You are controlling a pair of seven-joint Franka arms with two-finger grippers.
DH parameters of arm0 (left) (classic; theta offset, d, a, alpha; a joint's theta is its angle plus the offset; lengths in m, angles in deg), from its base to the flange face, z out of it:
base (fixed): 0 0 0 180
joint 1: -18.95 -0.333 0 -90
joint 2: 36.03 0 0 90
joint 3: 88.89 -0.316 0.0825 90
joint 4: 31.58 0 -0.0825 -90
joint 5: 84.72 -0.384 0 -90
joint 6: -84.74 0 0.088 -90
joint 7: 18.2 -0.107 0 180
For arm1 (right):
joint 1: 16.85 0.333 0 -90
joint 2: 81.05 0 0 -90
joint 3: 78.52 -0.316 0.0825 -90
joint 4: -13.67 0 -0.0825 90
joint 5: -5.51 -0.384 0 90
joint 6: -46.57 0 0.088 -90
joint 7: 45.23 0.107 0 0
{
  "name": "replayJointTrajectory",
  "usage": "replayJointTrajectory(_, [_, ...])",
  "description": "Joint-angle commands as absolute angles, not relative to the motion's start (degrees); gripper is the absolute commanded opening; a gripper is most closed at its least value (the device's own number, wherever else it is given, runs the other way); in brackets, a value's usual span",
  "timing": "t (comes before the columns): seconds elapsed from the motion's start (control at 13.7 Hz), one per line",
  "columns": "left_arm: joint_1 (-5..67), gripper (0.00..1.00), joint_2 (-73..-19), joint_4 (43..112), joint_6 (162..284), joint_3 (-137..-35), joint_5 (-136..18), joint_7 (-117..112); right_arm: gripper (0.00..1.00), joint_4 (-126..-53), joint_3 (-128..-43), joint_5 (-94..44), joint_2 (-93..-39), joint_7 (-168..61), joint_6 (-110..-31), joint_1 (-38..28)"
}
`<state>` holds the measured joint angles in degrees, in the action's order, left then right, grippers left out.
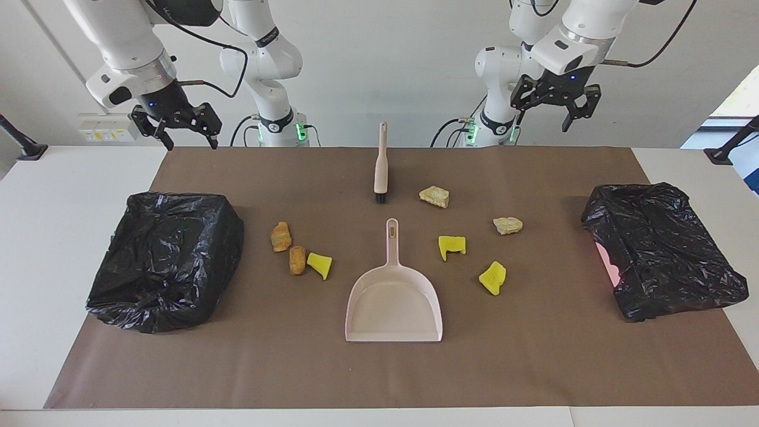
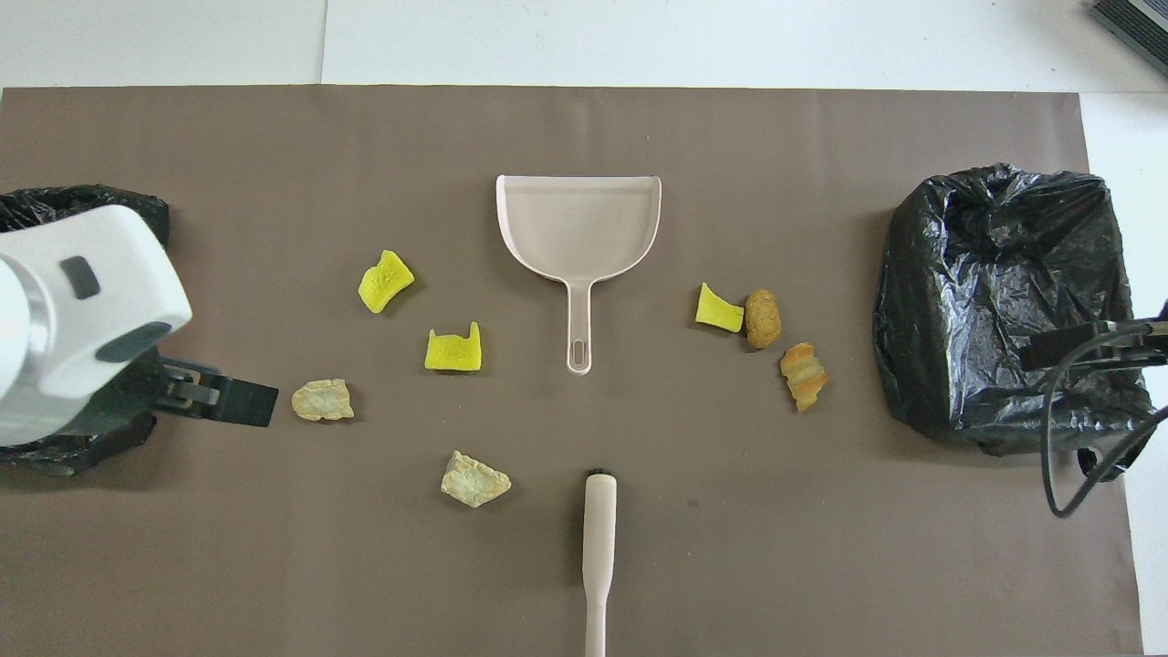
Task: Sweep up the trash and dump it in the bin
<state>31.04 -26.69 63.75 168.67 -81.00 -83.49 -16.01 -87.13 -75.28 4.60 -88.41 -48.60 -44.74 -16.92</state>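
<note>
Several small foam chunks of trash lie on the brown mat around a pink dustpan (image 1: pixel 394 302) (image 2: pixel 578 224). Yellow ones (image 1: pixel 320 264) (image 1: pixel 452 246) (image 1: pixel 493 277), tan ones (image 1: pixel 434 196) (image 1: pixel 508 225) and orange ones (image 1: pixel 281 236) (image 1: pixel 297 260) lie apart from the pan. A pink brush (image 1: pixel 380 163) (image 2: pixel 599 538) lies nearer to the robots than the pan. My left gripper (image 1: pixel 548 110) is open and empty, up in the air near the black-bagged bin at the left arm's end. My right gripper (image 1: pixel 188 133) is open and empty, up over the black-bagged bin at the right arm's end.
Two bins lined with black bags stand at the table's ends, one at the right arm's end (image 1: pixel 166 258) (image 2: pixel 1004 301) and one at the left arm's end (image 1: pixel 661 249) (image 2: pixel 82 196). In the overhead view the left arm covers part of its bin.
</note>
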Motion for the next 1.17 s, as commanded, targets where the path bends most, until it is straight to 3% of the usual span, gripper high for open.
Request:
replayJointTrajectory(0.0, [36.6,1.00,-19.8,75.1,173.6,-81.4,-81.8,-11.6,1.00,-91.2,-76.8,4.5,-89.6,-46.1,-48.8,-17.0])
replayJointTrajectory(0.15, [41.9,1.00,-18.6,79.9,176.6,-81.4,-81.7,-7.8,1.00,-92.7,-77.4,4.5,-88.9,-45.7,-49.8,-15.3])
replayJointTrajectory(0.8, [62.8,1.00,-19.0,96.8,195.2,-81.4,-80.7,13.8,1.00,-92.4,-77.4,3.7,-74.3,-39.9,-67.1,-7.5])
replayJointTrajectory(1.1, [69.7,1.00,-23.7,102.4,203.7,-81.4,-80.6,23.1,1.00,-92.5,-77.5,3.6,-70.2,-36.1,-71.4,-4.6])
